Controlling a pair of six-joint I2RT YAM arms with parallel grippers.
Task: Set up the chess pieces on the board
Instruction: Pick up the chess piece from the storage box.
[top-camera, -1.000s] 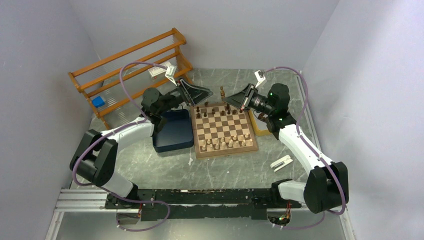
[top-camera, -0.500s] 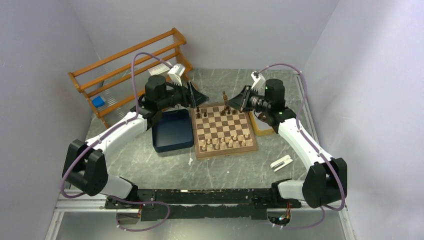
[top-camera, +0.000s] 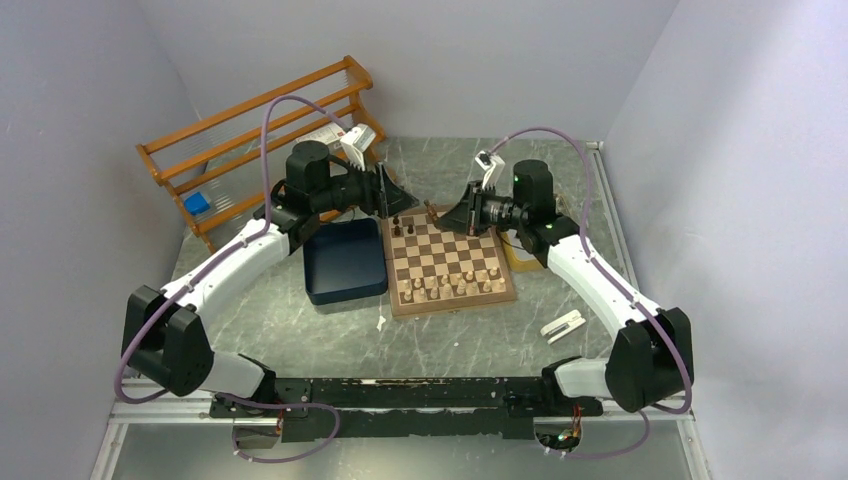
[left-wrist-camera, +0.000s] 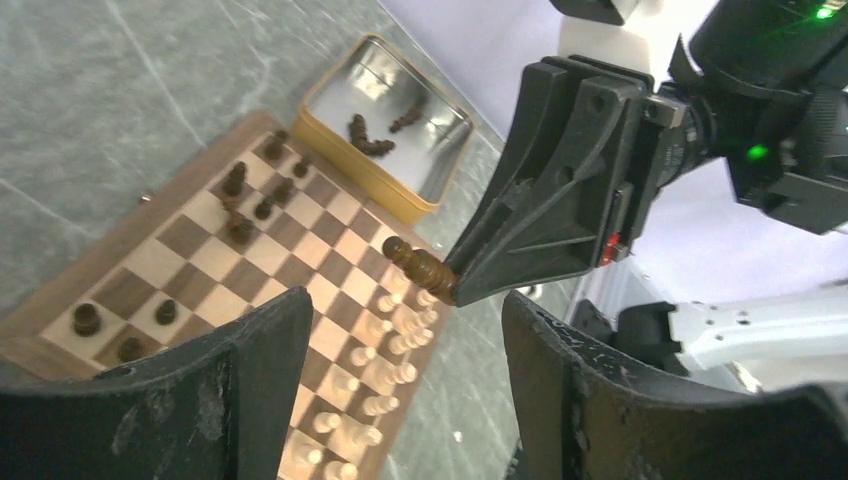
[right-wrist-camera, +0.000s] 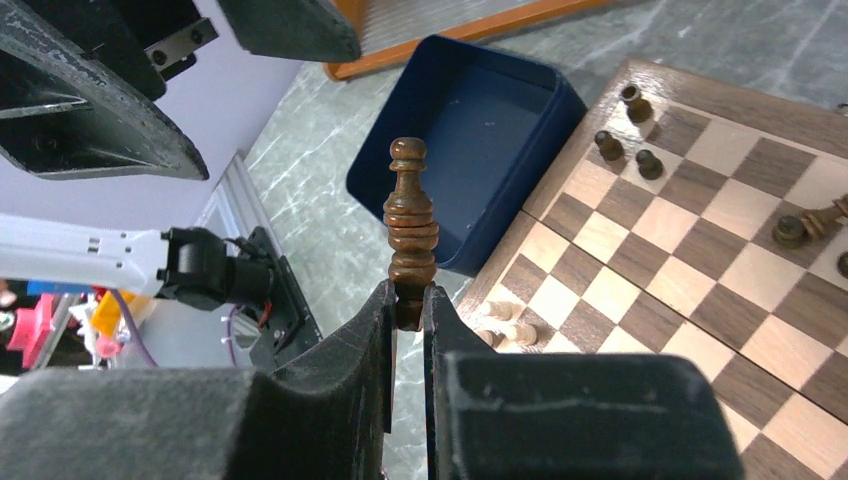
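Note:
The board lies mid-table, with cream chessmen along its near rows. A few dark chess pieces stand at its far left corner. My right gripper hovers over the board's far edge, shut on the base of a tall dark piece, which sticks out toward the left arm. My left gripper is open just past the far left corner, its fingers framing that held piece from a short distance, apart from it. More dark pieces lie in a yellow tin.
A dark blue tray touches the board's left side. A wooden rack stands at the back left with a blue block on it. The yellow tin sits right of the board. A small white object lies front right.
My right gripper has carried the dark piece lower over the board's far edge. The left arm has swung so its open gripper faces the piece.

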